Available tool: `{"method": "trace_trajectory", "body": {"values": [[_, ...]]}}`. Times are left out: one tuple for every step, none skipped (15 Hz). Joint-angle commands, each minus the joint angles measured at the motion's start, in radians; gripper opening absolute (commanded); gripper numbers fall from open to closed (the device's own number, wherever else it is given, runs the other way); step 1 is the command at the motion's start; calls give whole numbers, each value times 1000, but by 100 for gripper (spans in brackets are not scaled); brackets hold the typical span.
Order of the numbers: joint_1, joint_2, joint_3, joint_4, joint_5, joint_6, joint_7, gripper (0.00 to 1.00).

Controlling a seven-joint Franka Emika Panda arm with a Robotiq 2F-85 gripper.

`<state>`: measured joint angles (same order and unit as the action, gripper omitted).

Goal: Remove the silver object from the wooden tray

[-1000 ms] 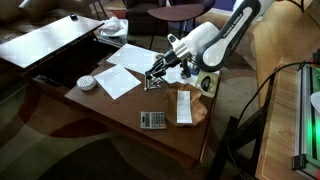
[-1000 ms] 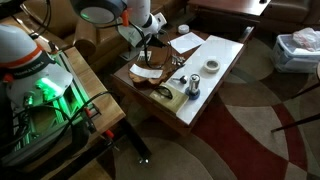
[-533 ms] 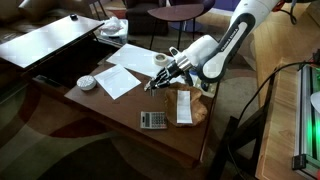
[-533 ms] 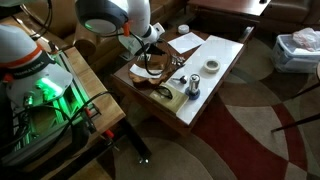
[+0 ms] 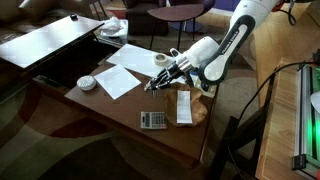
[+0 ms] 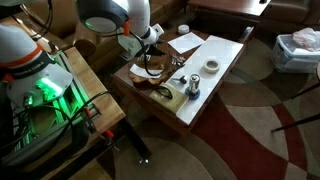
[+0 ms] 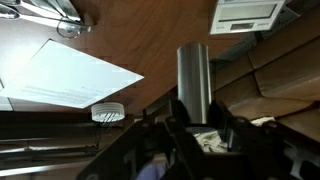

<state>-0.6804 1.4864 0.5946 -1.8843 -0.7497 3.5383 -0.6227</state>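
Observation:
My gripper (image 5: 156, 80) hangs over the dark tabletop, just beside the wooden tray (image 5: 203, 112) and not over it. It is tilted and a little above the surface. In the wrist view the gripper (image 7: 196, 108) is shut on the silver object (image 7: 193, 70), a slim silvery-grey cylinder that sticks out straight between the two fingers. In an exterior view the gripper (image 6: 150, 44) is above the table's far side. The tray bears a white notepad (image 5: 184, 107).
A grey calculator (image 5: 153, 120) lies near the table's front edge and shows in the wrist view (image 7: 247, 14). White paper sheets (image 5: 125, 70) and a tape roll (image 5: 87, 82) lie further along the table. A splayed metal cluster (image 7: 62, 14) lies between the paper and the tray.
From one second ago to half a second ago the gripper moved down toward the table. Since then nothing has visibly moved.

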Motion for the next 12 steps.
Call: {"method": "trace_trajectory", "body": {"values": [[0,0,0,0,0,0,0,12],[61,-18,-60,36,-71,51,102,12],[89,-19,-85,49,-80,87,101,12],[67,15,-62,53,-25,87,-13,12],[87,22,-80,69,-25,106,-17,12],[163,-25,-156,80,-91,156,121,12],[190,-27,-182,89,-95,186,140,12],[148,34,-135,102,-38,167,11,12],[171,39,-153,113,-38,181,20,12],[274,-25,-248,114,-80,247,186,12],[293,-24,-267,118,-74,259,214,12],[335,-27,-304,129,-63,279,252,12]]}}
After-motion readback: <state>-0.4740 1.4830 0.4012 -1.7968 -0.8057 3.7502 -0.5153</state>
